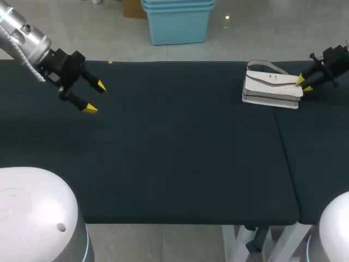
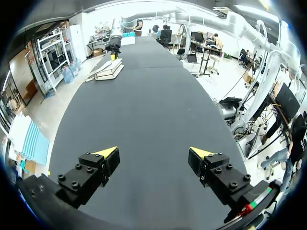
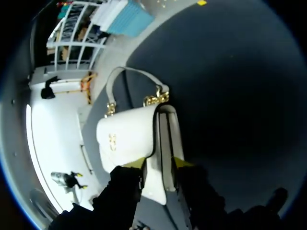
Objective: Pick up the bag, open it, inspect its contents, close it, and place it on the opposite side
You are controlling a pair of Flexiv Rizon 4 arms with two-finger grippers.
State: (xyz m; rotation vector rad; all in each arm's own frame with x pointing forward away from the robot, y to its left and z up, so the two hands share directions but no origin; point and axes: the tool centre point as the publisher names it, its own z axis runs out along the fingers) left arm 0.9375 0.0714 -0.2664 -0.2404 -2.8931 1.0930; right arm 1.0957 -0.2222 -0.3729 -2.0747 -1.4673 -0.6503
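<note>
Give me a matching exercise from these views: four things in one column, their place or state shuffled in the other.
Things:
1. left gripper
2. right gripper
3. bag
4. strap

Place or state:
A. white, lying at the table's right side
B. gripping the bag's end
C. open above bare table
D. fastened by gold links

Pairs: 1-C, 2-B, 3-A, 4-D

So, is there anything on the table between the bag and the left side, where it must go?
Nothing visible lies on the table between the bag and the left side. Only the left gripper hangs open above that side and may have to make room.
</note>
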